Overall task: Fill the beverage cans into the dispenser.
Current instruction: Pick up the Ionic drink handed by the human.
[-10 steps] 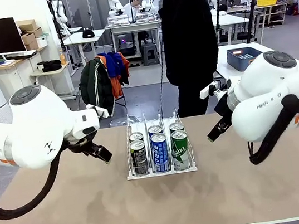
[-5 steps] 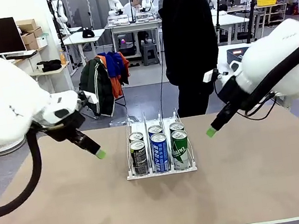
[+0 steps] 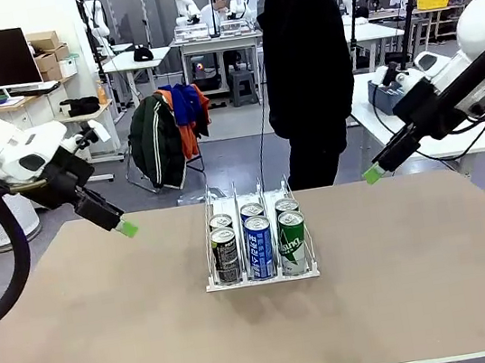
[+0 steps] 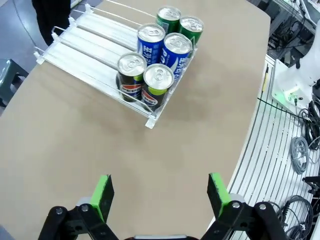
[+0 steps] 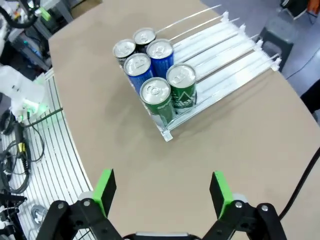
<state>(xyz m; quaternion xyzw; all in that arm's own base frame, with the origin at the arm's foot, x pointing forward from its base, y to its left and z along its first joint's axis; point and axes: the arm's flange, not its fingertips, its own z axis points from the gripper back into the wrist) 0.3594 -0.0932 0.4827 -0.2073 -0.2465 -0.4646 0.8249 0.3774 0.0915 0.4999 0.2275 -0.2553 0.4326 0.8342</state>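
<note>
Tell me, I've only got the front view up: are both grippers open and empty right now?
Observer: Yes for the left. Its wrist view shows the left gripper with jaws spread wide and just bare table between them.
Operator: And the right one?
Observer: The right gripper is open too and holds nothing. It looks down on the dispenser from above.
Operator: Any room left behind the cans?
Observer: Yes. The six beverage cans stand two deep at the lip end, and the lane length behind them is bare.
</note>
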